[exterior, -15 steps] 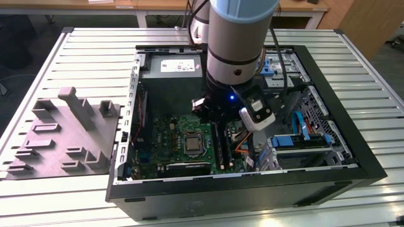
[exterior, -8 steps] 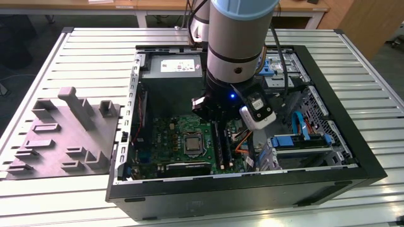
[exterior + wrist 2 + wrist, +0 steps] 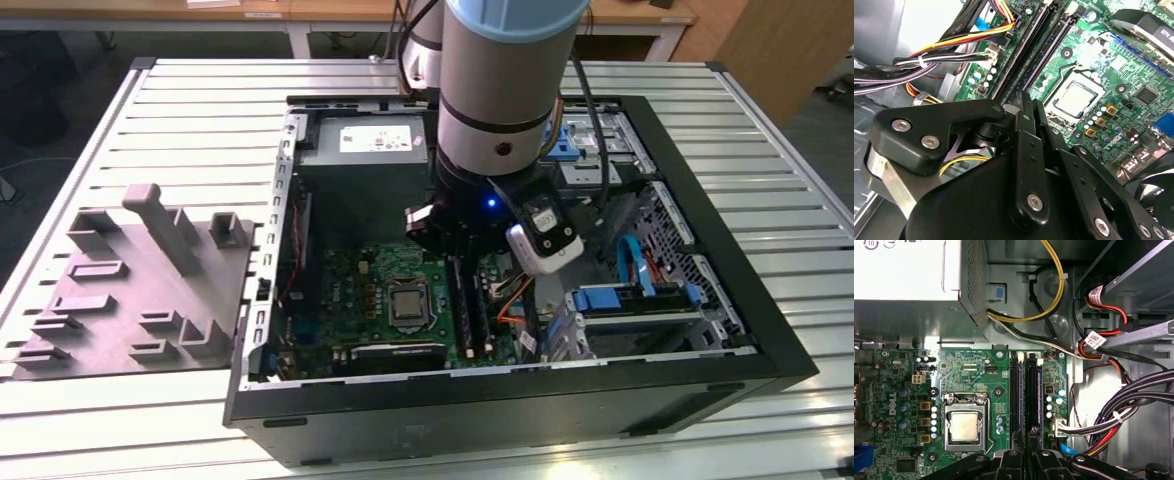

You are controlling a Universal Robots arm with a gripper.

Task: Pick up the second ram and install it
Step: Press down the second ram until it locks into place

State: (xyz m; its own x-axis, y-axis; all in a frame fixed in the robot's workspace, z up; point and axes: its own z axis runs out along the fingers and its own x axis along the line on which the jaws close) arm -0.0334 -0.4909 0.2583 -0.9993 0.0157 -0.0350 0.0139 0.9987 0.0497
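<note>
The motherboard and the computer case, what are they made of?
The motherboard looks like glossy green circuit board, laminate probably, dotted with shiny solder points and fine traces. The computer case looks like sheet metal: black painted outside, bare grey inside, with thin folded edges.

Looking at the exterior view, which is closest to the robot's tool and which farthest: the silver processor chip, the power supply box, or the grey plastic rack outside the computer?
1. Processor chip, just beside the tool.
2. Power supply box, at the case's far end.
3. Grey rack, outside the case on the exterior view's left.
</note>
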